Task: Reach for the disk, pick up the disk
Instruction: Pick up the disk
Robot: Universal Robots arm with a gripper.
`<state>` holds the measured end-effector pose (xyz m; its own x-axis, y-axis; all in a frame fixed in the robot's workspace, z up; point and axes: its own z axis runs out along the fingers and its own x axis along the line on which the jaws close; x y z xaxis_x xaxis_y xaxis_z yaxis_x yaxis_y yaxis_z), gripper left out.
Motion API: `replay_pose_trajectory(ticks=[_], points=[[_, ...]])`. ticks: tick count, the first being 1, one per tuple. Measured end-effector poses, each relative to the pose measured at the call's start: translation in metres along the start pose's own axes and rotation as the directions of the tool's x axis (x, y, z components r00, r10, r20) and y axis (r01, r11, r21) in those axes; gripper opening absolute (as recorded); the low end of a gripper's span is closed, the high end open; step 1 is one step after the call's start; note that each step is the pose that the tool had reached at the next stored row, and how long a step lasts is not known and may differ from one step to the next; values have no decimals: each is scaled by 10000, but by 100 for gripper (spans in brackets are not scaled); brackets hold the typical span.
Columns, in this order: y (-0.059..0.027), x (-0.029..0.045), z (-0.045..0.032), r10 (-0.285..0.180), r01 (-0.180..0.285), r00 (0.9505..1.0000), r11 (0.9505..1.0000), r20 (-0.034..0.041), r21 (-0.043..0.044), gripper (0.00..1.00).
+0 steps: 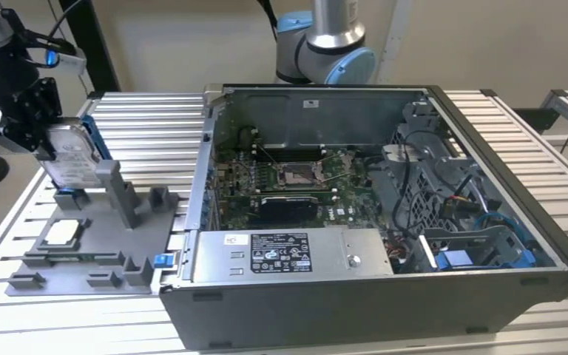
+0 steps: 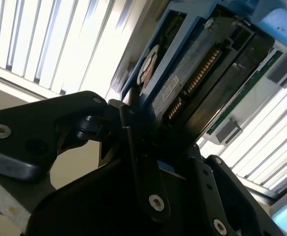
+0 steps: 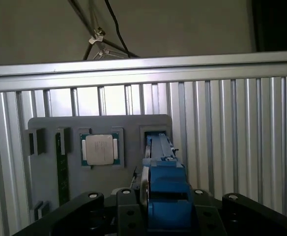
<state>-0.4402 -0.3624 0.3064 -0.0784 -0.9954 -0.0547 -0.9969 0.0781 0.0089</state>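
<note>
Silver disk (image 1: 71,163) upright, upper end inside tool (image 1: 44,142)

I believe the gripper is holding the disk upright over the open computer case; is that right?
Not quite: the gripper does hold the disk upright, but over the grey fixture tray beside the computer case, as the exterior view shows.

One disk (image 1: 71,157), silver with blue frame, held in black gripper (image 1: 45,139). Beneath gripper: grey tray (image 1: 106,248), white-and-silver chip (image 1: 60,232). Around: ribbed silver table (image 1: 151,118).
</note>
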Motion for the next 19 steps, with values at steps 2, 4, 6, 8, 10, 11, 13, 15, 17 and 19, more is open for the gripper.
replay_pose_trajectory(ticks=[2,4,6,8,10,11,13,15,17,19], points=[[0,-1,-16,0,0,10000,10000,0,0,0],[1,-2,-37,0,0,10000,10000,-1,-1,0],[1,-3,-64,0,0,10000,10000,0,-1,0],[1,-5,-95,0,0,10000,10000,-1,-1,0],[2,-7,-128,0,0,10000,10000,0,-1,0],[1,-8,-139,0,0,10000,10000,0,0,0],[2,-8,-157,0,0,10000,10000,-1,-2,0],[2,-9,-172,0,0,10000,10000,0,0,0],[2,-10,-183,0,0,10000,10000,0,0,0],[2,-10,-194,0,0,10000,10000,-1,-1,0]])
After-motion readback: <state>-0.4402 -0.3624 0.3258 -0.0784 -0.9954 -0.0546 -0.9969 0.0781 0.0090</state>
